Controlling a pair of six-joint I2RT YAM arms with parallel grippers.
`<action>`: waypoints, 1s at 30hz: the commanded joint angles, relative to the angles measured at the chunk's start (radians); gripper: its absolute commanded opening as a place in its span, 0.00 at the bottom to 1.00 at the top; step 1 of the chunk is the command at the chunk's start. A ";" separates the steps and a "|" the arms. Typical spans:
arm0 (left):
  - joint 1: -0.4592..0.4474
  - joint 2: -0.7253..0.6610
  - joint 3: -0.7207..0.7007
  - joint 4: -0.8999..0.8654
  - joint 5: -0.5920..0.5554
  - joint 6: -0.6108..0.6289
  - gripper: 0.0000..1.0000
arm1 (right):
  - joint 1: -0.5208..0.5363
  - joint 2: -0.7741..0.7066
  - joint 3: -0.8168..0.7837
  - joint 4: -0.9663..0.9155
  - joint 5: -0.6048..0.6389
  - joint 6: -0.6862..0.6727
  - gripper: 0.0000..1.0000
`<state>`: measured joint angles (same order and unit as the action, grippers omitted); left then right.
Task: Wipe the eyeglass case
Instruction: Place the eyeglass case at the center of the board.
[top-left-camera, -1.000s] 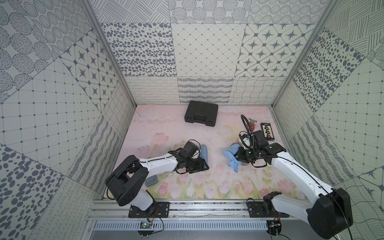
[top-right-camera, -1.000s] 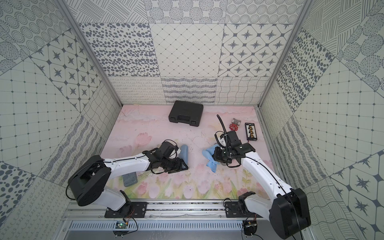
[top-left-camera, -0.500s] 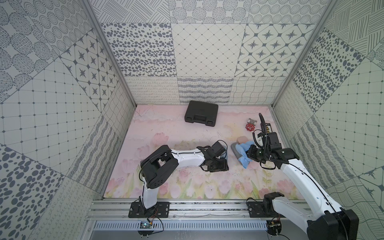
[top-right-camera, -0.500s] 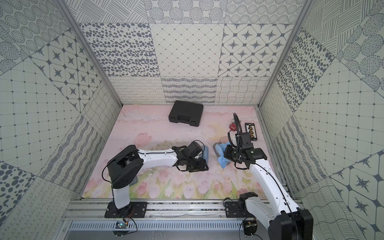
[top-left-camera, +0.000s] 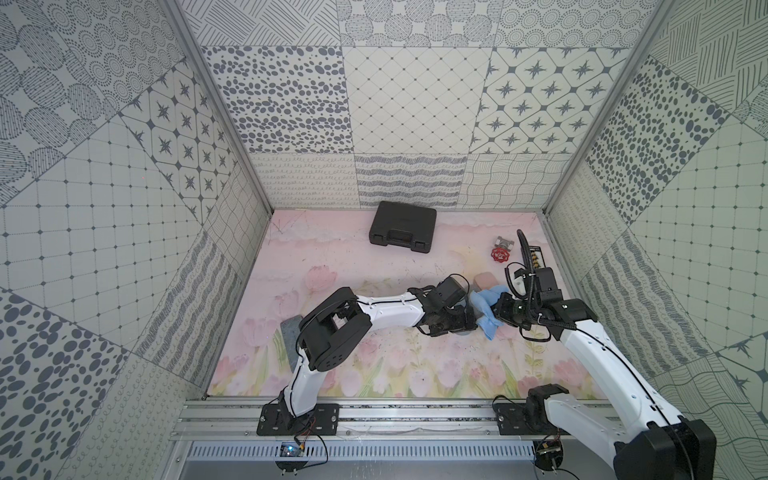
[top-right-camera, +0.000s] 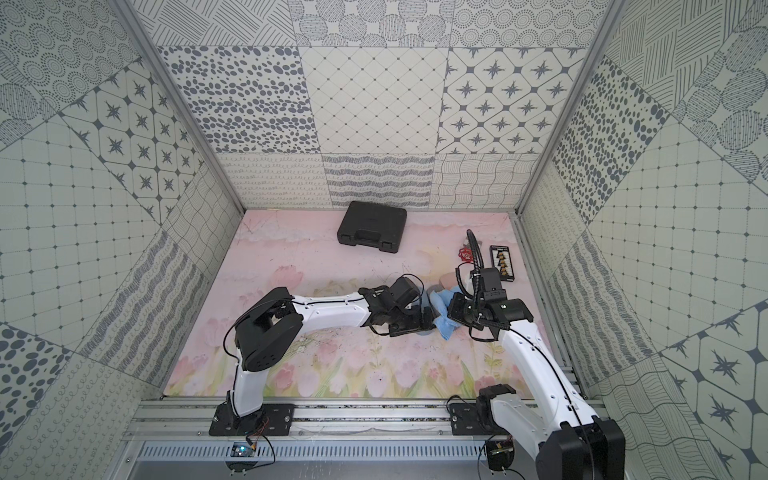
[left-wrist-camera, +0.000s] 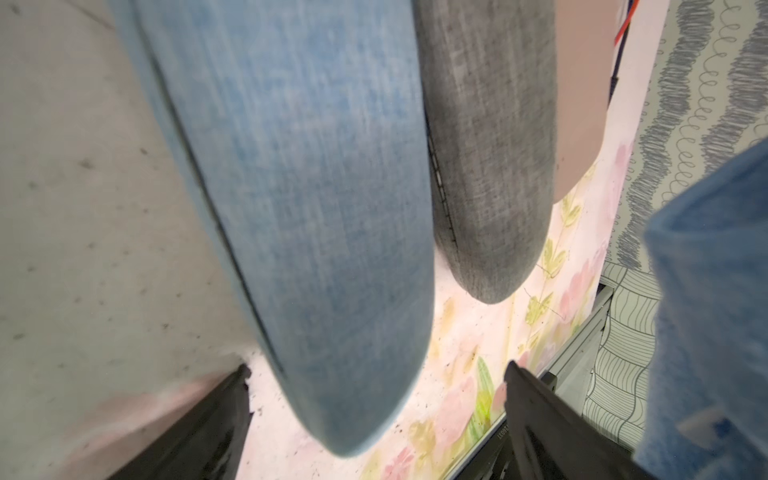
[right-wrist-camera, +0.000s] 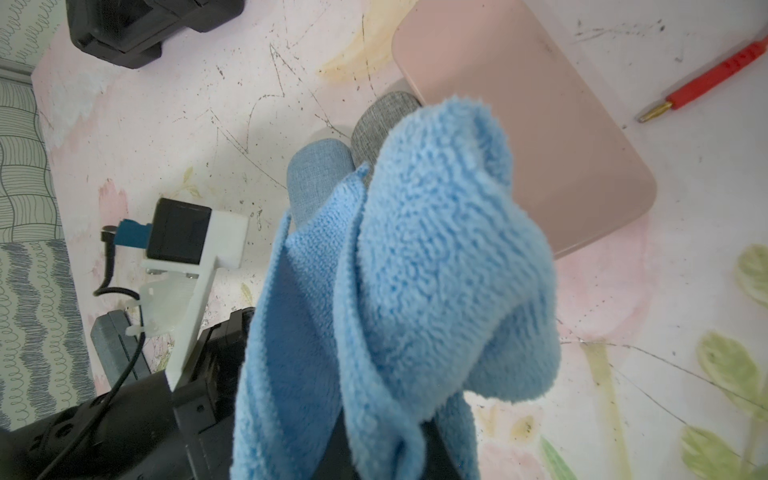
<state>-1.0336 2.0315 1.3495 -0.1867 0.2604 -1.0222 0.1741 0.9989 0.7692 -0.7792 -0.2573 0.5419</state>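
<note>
Patterned walls (top-left-camera: 407, 104); scratched pink floral mat (top-left-camera: 332, 257) bears blue eyeglass case (left-wrist-camera: 311, 187).

The cloth (right-wrist-camera: 415, 270) is bright blue, with a pale-blue case (right-wrist-camera: 316, 174), grey case (right-wrist-camera: 382, 116) and pink case (right-wrist-camera: 540, 124).

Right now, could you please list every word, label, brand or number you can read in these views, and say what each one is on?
None reads for certain.
Black case: embossing, if any, too small.
Red valve wheel: marks, too small.
Black card: top label, too small.
Dark strip in the left wrist view: pale print, too blurred.
</note>
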 joint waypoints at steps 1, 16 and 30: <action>0.000 0.018 -0.018 -0.135 -0.070 -0.016 0.99 | -0.004 -0.009 -0.005 0.041 -0.018 -0.011 0.00; 0.030 -0.512 -0.168 -0.753 -0.760 0.213 0.99 | 0.413 0.217 0.143 0.097 0.110 0.051 0.00; 0.602 -0.903 -0.534 -0.631 -0.593 0.276 0.95 | 0.482 0.646 0.351 0.107 0.208 -0.024 0.00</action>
<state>-0.5858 1.1744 0.8768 -0.7746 -0.3183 -0.8066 0.6754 1.6329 1.0779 -0.6403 -0.1474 0.5568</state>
